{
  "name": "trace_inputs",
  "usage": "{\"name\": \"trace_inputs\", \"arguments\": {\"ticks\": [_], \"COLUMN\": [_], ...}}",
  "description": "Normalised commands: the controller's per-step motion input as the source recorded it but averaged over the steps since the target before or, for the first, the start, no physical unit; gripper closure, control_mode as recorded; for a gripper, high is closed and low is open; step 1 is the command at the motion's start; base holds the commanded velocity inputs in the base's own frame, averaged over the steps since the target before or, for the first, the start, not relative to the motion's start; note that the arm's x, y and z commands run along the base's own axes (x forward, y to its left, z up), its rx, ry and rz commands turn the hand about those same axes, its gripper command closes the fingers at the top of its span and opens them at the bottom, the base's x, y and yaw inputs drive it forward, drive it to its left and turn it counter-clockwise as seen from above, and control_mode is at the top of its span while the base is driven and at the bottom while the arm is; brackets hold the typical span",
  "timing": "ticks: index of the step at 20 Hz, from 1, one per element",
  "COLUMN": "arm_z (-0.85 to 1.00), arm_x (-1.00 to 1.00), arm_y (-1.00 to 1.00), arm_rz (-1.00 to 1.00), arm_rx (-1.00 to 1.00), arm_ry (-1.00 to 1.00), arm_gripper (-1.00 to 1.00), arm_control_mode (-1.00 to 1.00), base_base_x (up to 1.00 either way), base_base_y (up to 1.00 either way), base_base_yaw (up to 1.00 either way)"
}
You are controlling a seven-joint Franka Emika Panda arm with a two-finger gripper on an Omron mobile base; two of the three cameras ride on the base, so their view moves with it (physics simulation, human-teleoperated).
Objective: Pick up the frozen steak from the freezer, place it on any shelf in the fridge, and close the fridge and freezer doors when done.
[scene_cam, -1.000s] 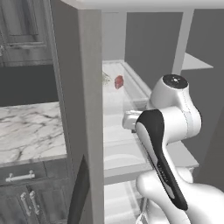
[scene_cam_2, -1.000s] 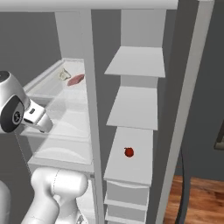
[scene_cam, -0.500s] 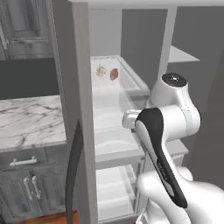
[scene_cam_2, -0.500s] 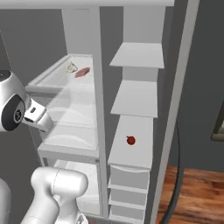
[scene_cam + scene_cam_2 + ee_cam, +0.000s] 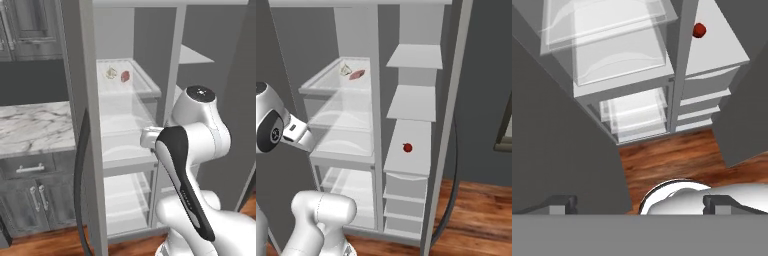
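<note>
Both base views have swung and pulled back over the last second, so that's my base driving, not anything in the cabinet moving; I'm now squared up to the open freezer and fridge with both doors wide. Frozen steak, the small dark-red slab (image 5: pixel 125 76), sits on the top clear freezer shelf (image 5: pixel 145 89) next to a pale lumpy item (image 5: pixel 111 73); from the right base view the steak (image 5: pixel 357 74) is toward the back of that shelf. Over on the fridge side, a small round red fruit (image 5: pixel 407 147) rests on a white shelf (image 5: pixel 411 102). I read this as approach only, nothing picked yet. My arm is folded up close to the base, elbow high, wrist tipped down toward the wood floor (image 5: pixel 672 160). End effector (image 5: pixel 641 205) is spread wide, fingers empty, well apart from the steak.
</note>
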Motion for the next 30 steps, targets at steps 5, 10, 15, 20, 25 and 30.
{"name": "trace_inputs", "arguments": {"ticks": [5, 10, 15, 20, 25, 30], "arm_z": [0.00, 0.00, 0.00, 0.00, 0.00, 0.00], "arm_x": [0.00, 0.00, 0.00, 0.00, 0.00, 0.00], "arm_y": [0.00, 0.00, 0.00, 0.00, 0.00, 0.00], "arm_rz": [0.00, 0.00, 0.00, 0.00, 0.00, 0.00], "arm_rx": [0.00, 0.00, 0.00, 0.00, 0.00, 0.00], "arm_ry": [0.00, 0.00, 0.00, 0.00, 0.00, 0.00], "arm_gripper": [-1.00, -1.00, -1.00, -1.00, -1.00, -1.00], "arm_control_mode": [1.00, 1.00, 1.00, 1.00, 1.00, 1.00], "base_base_x": [-0.36, -0.67, -0.59, -0.28, -0.21, -0.60], "base_base_y": [0.00, -0.03, -0.09, -0.32, -0.32, -0.14], "base_base_yaw": [0.00, 0.00, 0.00, 0.00, 0.00, 0.00]}}
